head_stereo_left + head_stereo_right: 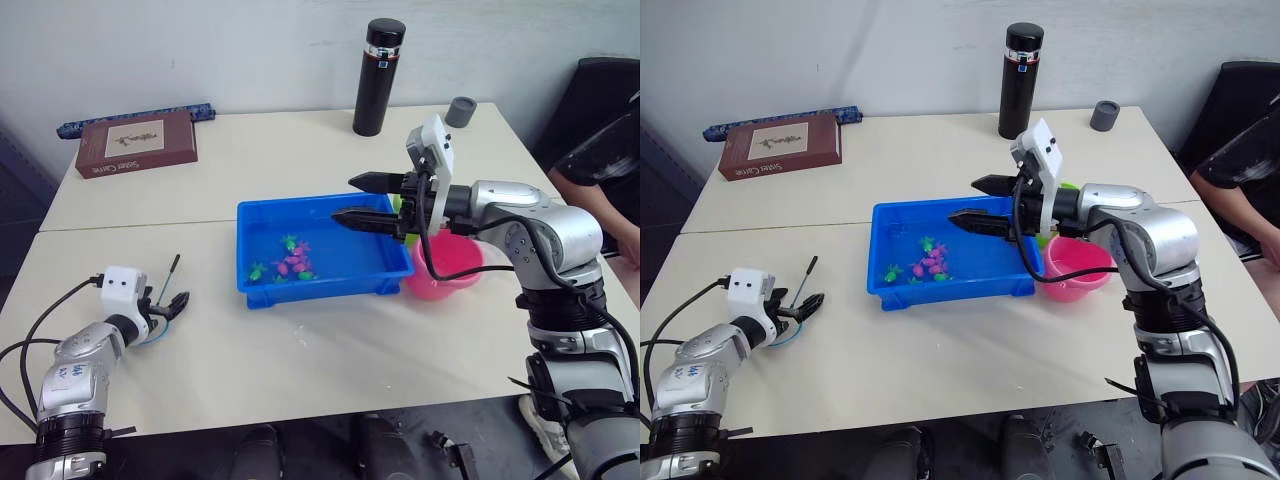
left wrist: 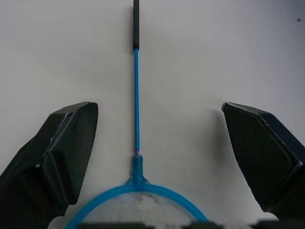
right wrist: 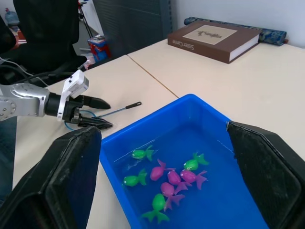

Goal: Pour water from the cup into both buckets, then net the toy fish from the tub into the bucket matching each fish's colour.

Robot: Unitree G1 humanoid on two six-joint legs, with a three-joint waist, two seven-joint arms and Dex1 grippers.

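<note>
The left gripper (image 2: 157, 157) stood open astride the net (image 2: 137, 188), which lay flat on the table (image 1: 300, 350); closing on the thin rim risked it slipping or tipping. The right gripper (image 1: 365, 203) hung open and empty over the tub (image 1: 262, 215), above the fish (image 3: 164, 179), beside the pink bucket (image 1: 447, 280).

- Right gripper (image 1: 374, 201) and its arm are covering most of the green bucket (image 1: 1068, 187); only a sliver is showing.
- Net (image 2: 137, 191) hoop is running off the left wrist view's edge.
- Person's arm (image 1: 608, 190) is being cut by the frame edge.
</note>
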